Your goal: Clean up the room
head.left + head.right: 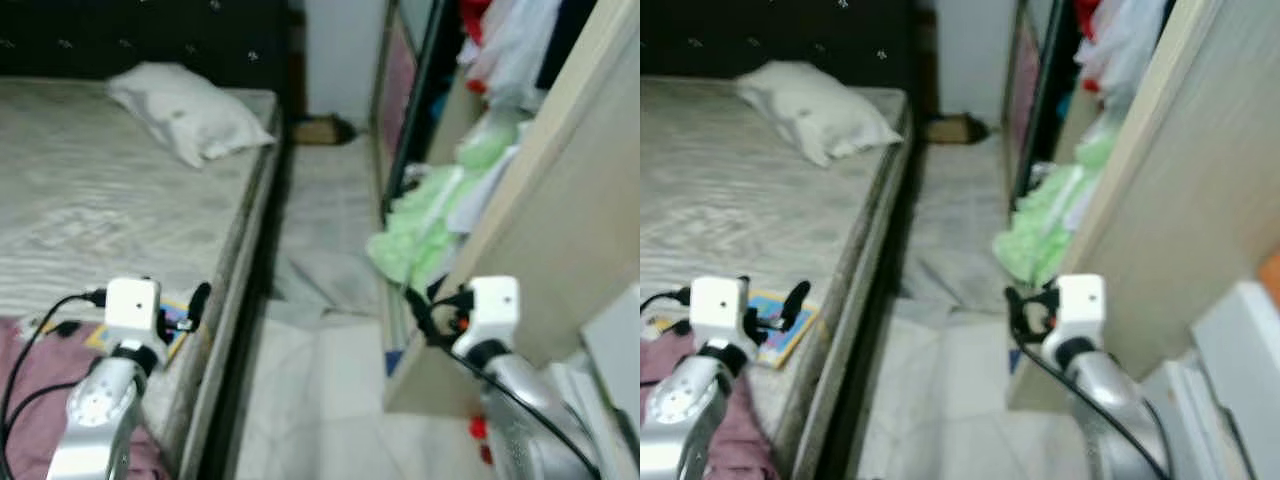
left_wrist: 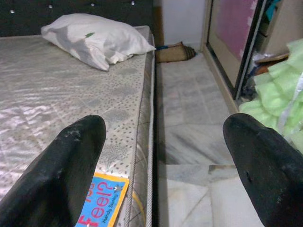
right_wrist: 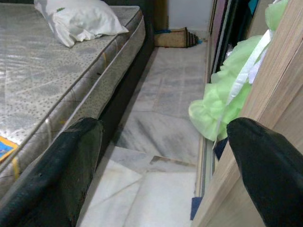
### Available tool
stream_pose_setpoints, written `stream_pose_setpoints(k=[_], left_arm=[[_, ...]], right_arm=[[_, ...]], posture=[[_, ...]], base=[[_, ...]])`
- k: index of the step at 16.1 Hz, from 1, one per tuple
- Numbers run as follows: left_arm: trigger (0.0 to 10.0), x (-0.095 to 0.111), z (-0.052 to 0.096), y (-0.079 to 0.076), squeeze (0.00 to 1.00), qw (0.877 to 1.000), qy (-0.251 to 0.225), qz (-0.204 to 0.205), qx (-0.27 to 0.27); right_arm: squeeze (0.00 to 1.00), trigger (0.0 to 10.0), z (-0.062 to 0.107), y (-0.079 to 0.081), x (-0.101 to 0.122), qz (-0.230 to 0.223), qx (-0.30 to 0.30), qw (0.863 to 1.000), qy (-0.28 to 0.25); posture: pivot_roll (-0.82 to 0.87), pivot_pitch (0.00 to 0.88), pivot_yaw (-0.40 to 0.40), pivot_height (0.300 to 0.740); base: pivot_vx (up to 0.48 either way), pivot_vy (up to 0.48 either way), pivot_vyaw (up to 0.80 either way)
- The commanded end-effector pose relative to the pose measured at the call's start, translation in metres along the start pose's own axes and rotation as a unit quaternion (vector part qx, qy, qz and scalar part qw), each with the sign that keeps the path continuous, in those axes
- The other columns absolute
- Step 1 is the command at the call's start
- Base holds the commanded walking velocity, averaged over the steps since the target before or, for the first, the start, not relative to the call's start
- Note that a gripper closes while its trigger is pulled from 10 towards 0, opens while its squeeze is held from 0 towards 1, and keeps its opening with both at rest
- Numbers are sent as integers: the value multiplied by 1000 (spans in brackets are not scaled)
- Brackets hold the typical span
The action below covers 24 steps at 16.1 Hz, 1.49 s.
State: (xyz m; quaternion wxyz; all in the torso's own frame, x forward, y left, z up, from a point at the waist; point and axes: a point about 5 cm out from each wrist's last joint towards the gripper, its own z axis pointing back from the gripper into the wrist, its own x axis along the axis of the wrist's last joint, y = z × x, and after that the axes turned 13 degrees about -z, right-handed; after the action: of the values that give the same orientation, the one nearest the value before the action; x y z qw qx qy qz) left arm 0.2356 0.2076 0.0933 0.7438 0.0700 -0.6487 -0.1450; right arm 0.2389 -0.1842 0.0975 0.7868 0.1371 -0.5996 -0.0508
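Bed [image 1: 90, 190] taken as landmark, bare patterned mattress, dark headboard at its far end. White pillow [image 1: 185, 110] lies at the head of the bed, near the edge facing the aisle. Maroon cloth [image 1: 40, 390] bunched on the near corner of the bed. Just beside it, toward the aisle edge, a blue and yellow book [image 2: 102, 201] lies flat on the mattress.

Left pincer [image 2: 161, 161] hovers above the near edge of the bed, over the book; fingers spread wide, nothing between them.

Marble floor [image 1: 320, 230] runs along the aisle side of the bed. Brown object [image 1: 322, 129] sits on the floor at the far end of the aisle, past the head of the bed; it looks woven, with blue trim.

Right pincer [image 3: 165, 165] held over the aisle, across from the bed, fingers parted and empty. Just beside it a wooden wardrobe [image 1: 540, 230] stands open, opposite the bed. Pale green fabric [image 1: 420, 225] spills from its lower part toward the floor.
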Motion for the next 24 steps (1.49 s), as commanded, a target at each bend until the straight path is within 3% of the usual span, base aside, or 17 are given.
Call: stream_pose_setpoints(k=[1,5,9,12,15,19,24], left_arm=[[10000,-2,0,1,0,1000,1,-1,-2],[10000,5,-4,5,0,1000,-15,-7,4],[10000,1,-2,8,0,1000,-11,-10,15],[10000,-7,-5,12,0,999,5,1,39],[10000,5,-16,6,0,1000,-19,-3,21],[10000,10,-23,12,0,999,-31,-4,16],[10000,6,-20,4,0,1000,-28,3,9]], right_arm=[[0,10000,-7,6,6,1,16,1000,-11],[0,10000,-23,25,30,7,39,997,-68],[0,10000,-28,41,30,14,60,994,-88],[0,10000,-29,38,29,-13,32,993,-111],[0,10000,-31,27,30,-7,-27,992,-124],[0,10000,-32,26,27,-16,-28,992,-120],[0,10000,-34,27,30,-20,-25,992,-124]], posture=[[-40,0,-50,740],[-24,0,-44,740],[-23,0,-28,740],[-35,0,-18,740],[-30,0,-33,740],[-33,0,-40,740],[-34,0,-44,740]], base=[[0,0,800],[0,0,800],[0,0,800],[0,0,800],[0,0,800],[0,0,800],[0,0,800]])
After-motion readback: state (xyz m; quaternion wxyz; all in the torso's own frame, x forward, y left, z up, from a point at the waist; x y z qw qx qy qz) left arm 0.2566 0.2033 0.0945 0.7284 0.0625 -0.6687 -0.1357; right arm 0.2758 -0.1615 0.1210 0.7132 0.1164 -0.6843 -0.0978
